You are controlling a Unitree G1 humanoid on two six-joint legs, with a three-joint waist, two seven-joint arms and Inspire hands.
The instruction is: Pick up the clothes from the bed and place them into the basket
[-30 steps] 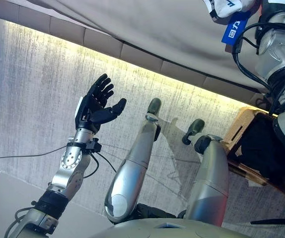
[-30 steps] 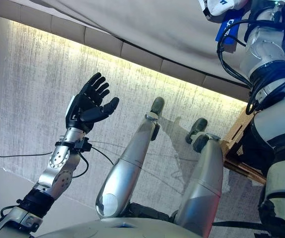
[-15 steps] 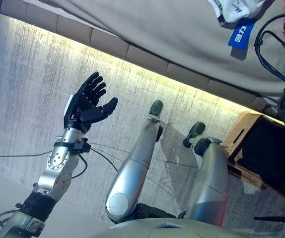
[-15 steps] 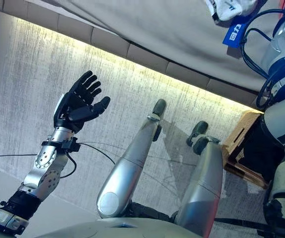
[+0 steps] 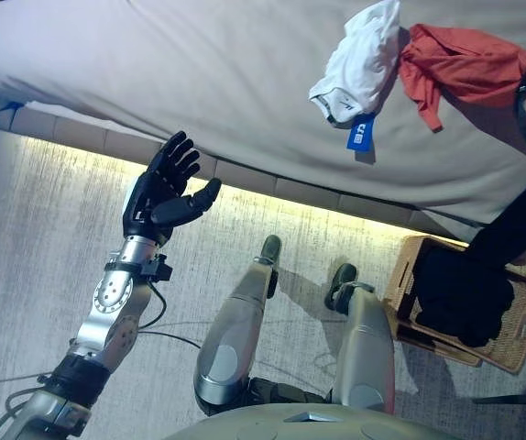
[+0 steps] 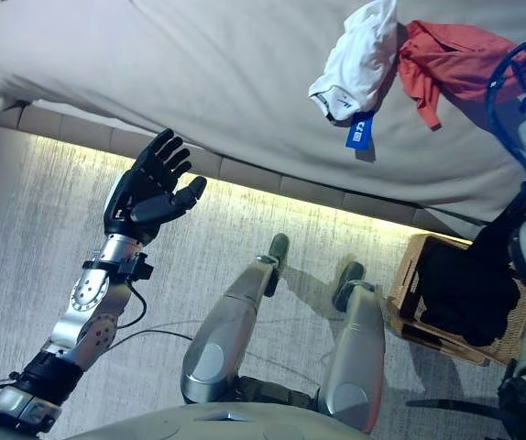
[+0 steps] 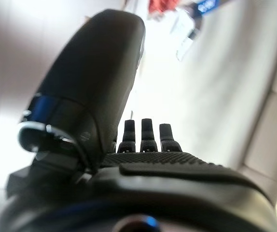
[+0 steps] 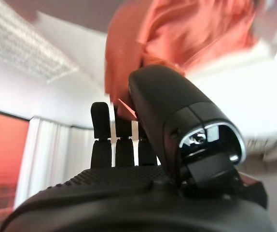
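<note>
At the left of the frame my left hand (image 5: 165, 191) is raised off the bed's near edge, fingers straight and spread, holding nothing. The bed (image 5: 199, 82) fills the upper part of the frame. On it, toward the upper right, lies a white garment (image 5: 359, 64) with a blue tag (image 5: 361, 134) at its lower end, and touching it on the right a red garment (image 5: 465, 62). In the lower right, on the floor, the basket (image 5: 510, 325) already holds dark clothes (image 5: 455, 293). My right hand (image 8: 129, 145) shows only in its wrist view: its fingers are closed on the red garment. I judge the risk lies in the two garments touching: lifting the red one could drag the white one along and drop it on the floor short of the basket.
</note>
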